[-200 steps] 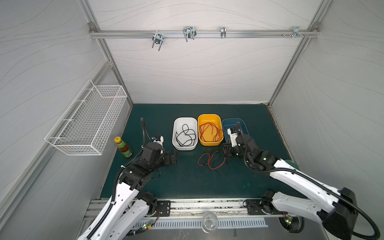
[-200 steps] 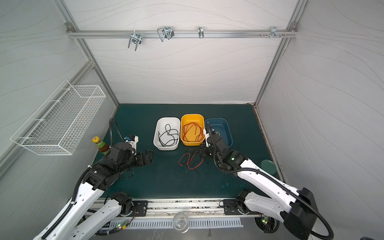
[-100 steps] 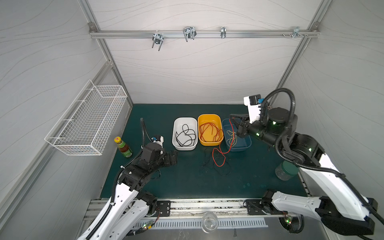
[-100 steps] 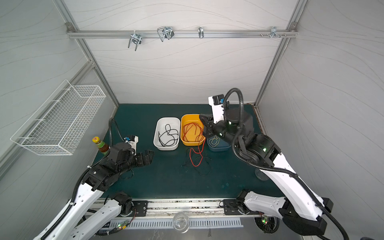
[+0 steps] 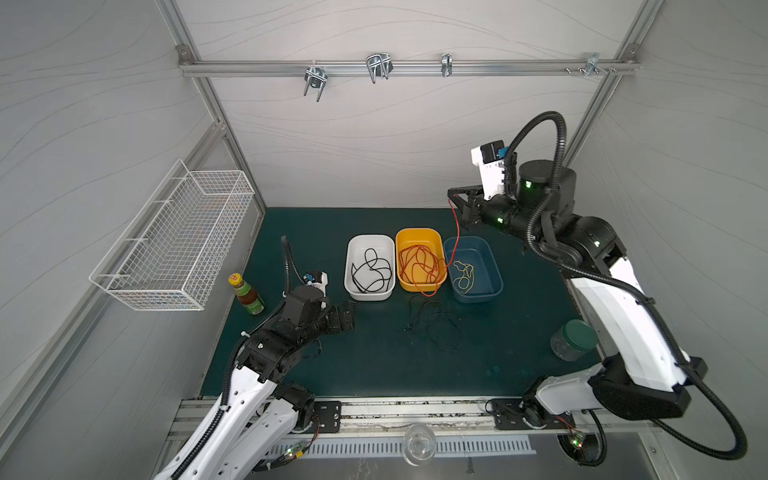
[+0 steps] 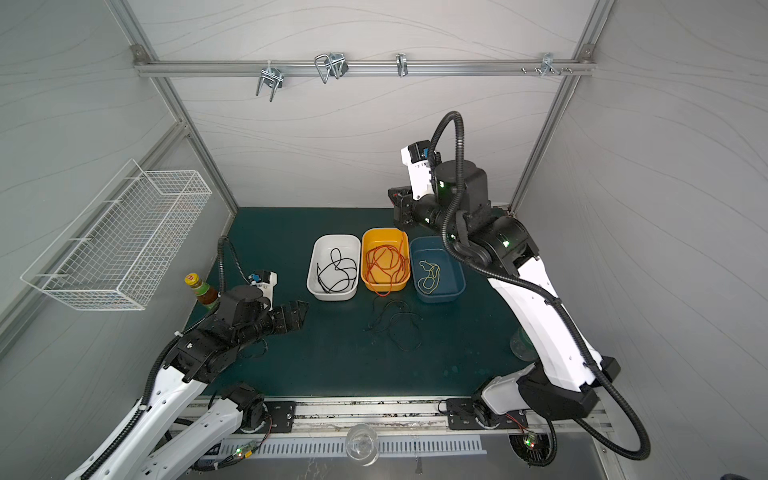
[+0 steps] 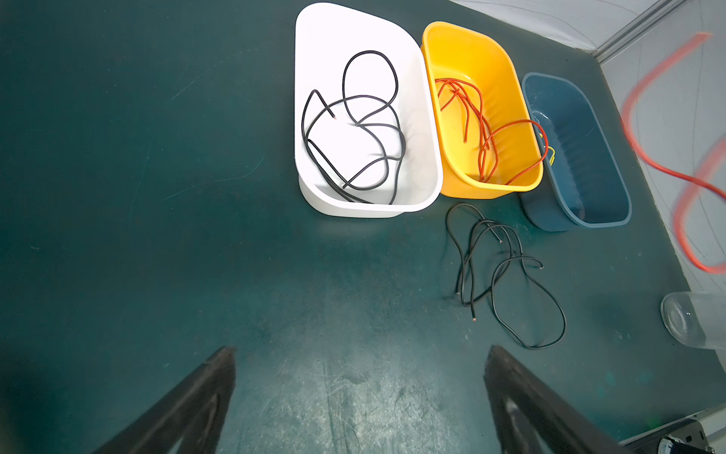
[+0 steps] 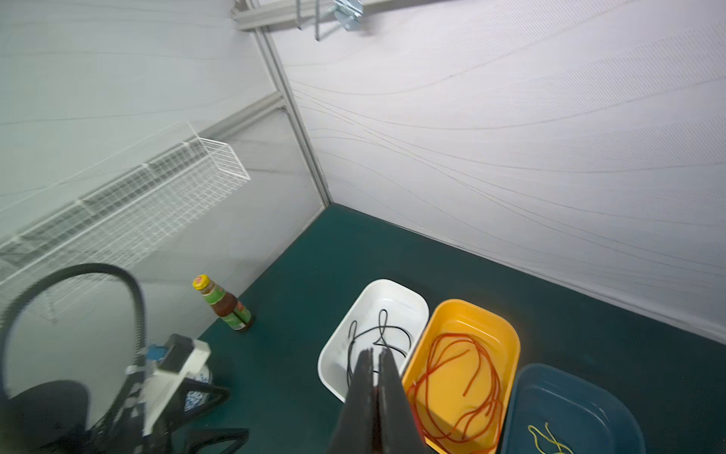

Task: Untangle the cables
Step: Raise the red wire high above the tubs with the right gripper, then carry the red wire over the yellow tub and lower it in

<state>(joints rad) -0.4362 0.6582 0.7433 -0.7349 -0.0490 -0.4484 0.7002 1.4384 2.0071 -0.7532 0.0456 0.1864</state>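
My right gripper (image 5: 454,196) is raised high over the back of the mat, shut on a red cable (image 5: 458,237). That cable hangs down into the yellow bin (image 5: 417,231), onto other red cables, and a loop spills over the bin's front rim. It appears blurred in the left wrist view (image 7: 636,102). Loose black cables (image 5: 436,326) lie on the mat in front of the bins. A black cable lies in the white bin (image 5: 348,257) and a pale yellow one (image 5: 463,276) in the blue bin (image 5: 494,270). My left gripper (image 5: 347,316) hovers low at the left, open and empty.
A sauce bottle (image 5: 246,294) stands at the mat's left edge under a wire basket (image 5: 174,237) on the wall. A green-lidded jar (image 5: 575,338) sits at the right edge beside my right arm. A clear glass (image 5: 419,442) stands on the front rail.
My right arm has risen from the tangle on the mat to high at the back right, drawing the red cable out of the black ones. The left arm has not moved.
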